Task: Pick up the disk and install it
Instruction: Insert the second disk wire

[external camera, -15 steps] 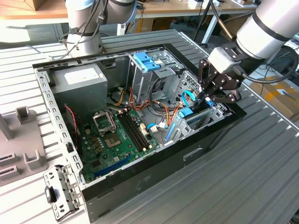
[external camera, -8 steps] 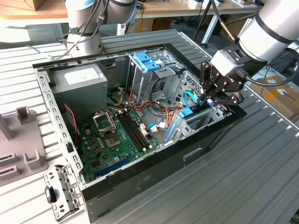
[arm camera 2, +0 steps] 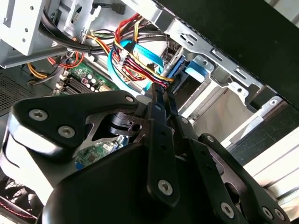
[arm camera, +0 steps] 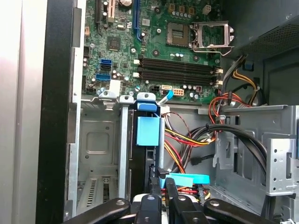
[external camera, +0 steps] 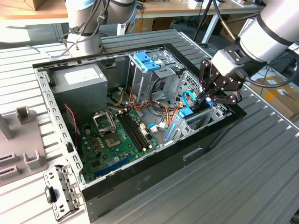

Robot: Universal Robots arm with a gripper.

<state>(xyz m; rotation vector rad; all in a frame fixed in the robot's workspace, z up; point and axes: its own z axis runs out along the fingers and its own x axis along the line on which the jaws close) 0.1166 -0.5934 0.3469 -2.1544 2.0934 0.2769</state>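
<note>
While the fingers [arm camera: 160,184] pinch it, the disk [arm camera: 148,140] stands on edge.

Robotics lab: workbenches [external camera: 187,9], cable clutter.

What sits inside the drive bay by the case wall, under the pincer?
The disk stands on edge in the bay, its blue bracket showing. The pincer covers its near end; beside it the bay holds nothing.
</note>
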